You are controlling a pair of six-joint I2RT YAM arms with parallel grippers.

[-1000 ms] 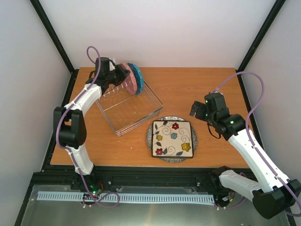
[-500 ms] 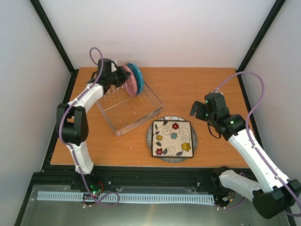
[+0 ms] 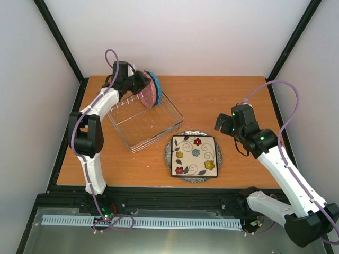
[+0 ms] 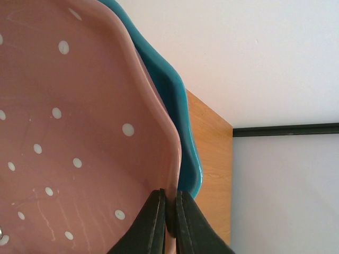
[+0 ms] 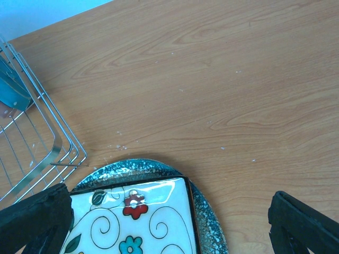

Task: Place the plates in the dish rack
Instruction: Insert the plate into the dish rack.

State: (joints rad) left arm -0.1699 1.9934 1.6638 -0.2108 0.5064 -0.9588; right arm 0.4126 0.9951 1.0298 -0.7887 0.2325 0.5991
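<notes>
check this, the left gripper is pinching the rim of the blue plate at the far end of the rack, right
Not quite. The left wrist view shows the left gripper pinching the rim of the pink dotted plate, not the blue plate, which stands just behind it. The rest holds.

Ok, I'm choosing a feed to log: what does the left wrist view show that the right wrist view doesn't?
Only left wrist: the left end effector, pinching the rim of the pink dotted plate. Only right wrist: the square flowered plate lying on the round speckled plate, the dish rack corner, and the right end effector, open. Both: the wooden table and the blue and pink plates, mere slivers in the right wrist view.
</notes>
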